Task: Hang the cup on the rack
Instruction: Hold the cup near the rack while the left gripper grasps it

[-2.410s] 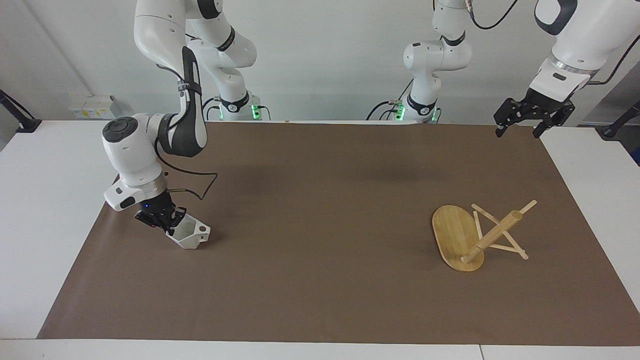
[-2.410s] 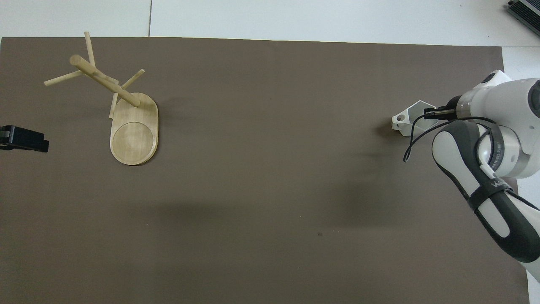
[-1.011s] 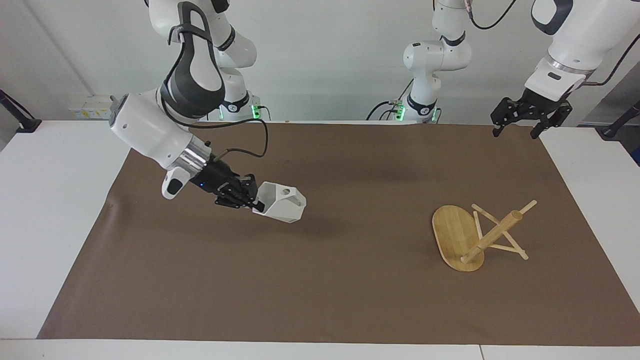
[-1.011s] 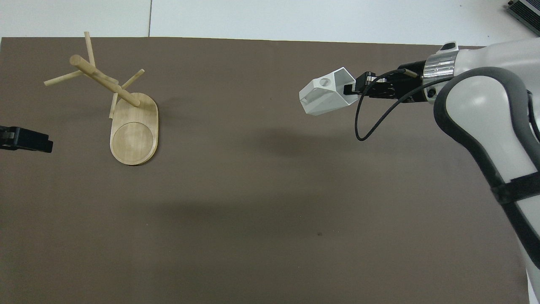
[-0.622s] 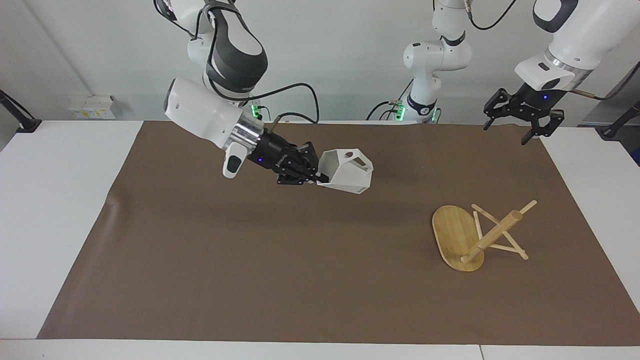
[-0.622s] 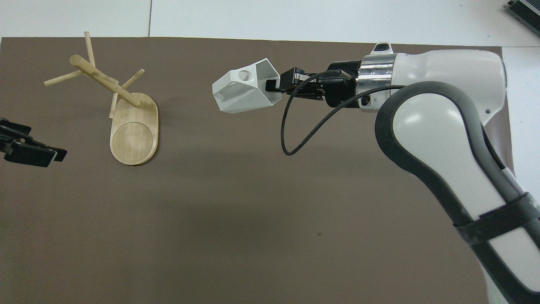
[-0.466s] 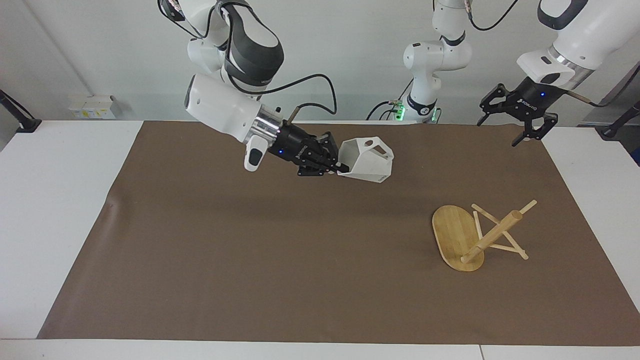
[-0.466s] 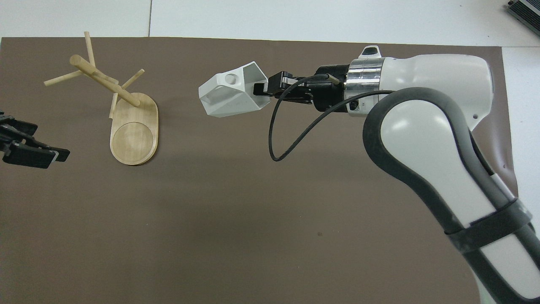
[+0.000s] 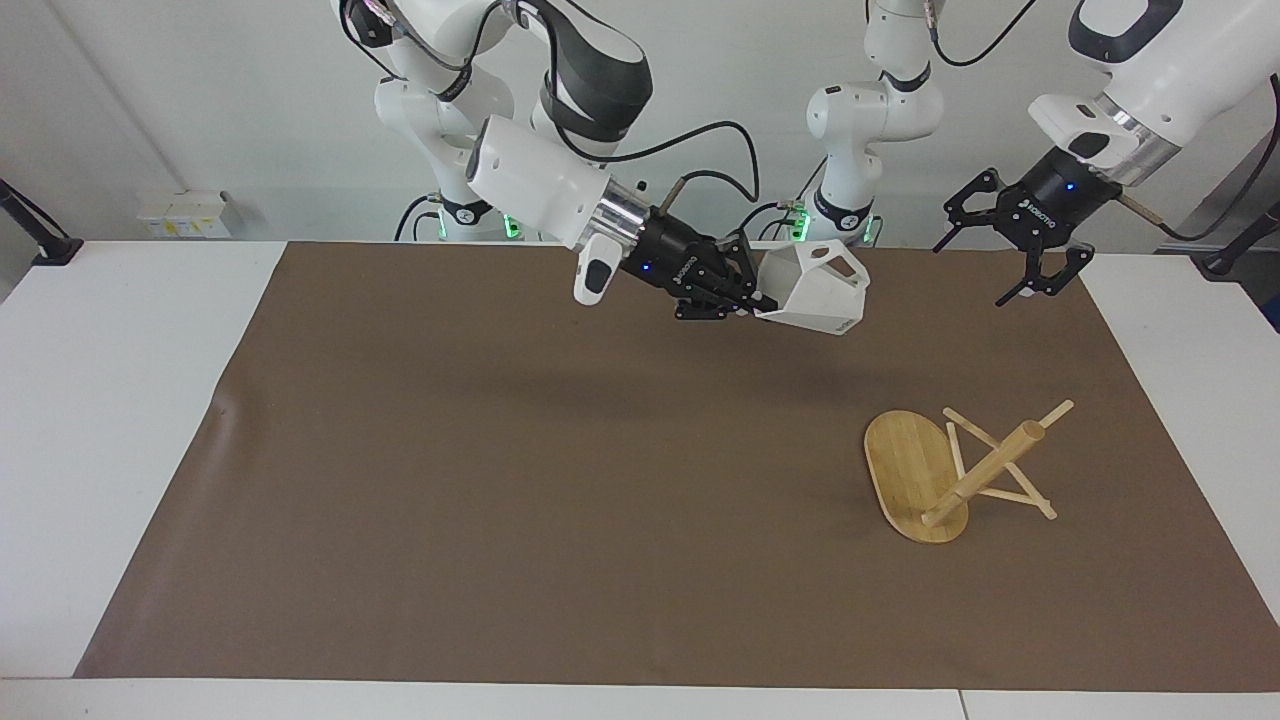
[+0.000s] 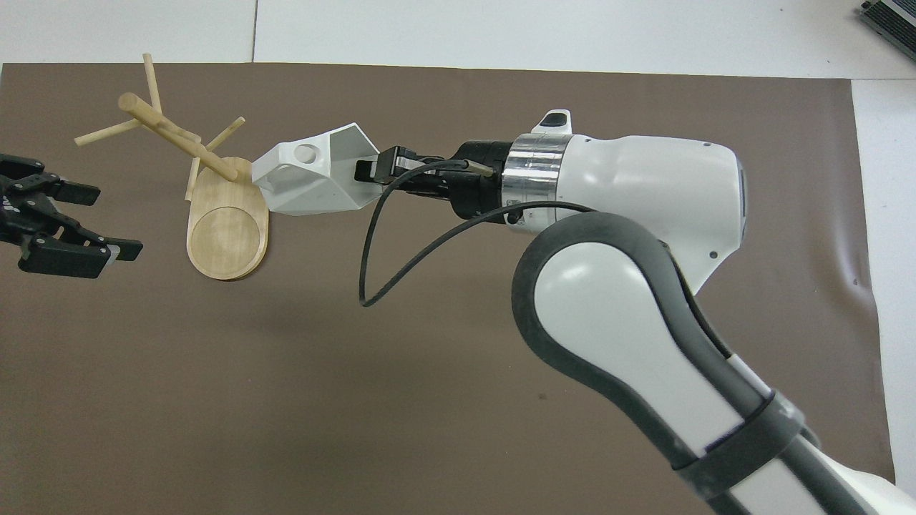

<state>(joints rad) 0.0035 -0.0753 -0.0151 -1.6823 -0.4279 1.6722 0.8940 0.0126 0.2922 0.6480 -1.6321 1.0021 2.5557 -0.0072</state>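
Note:
My right gripper is shut on the rim of the white faceted cup and holds it on its side in the air, handle hole up. The bamboo rack stands upright on the mat toward the left arm's end, its pegs held up off the mat. From overhead the cup overlaps the rack's base, but the facing view shows it high above the mat and apart from the rack. My left gripper hangs open and empty in the air by the rack's end of the mat.
A brown mat covers most of the white table. A small white box sits at the wall near the right arm's end. Black stands are clamped at the table's corners.
The right arm lifted the cup off the mat at its own end and carried it across, up toward the rack. The left gripper swung in toward the rack and tilted.

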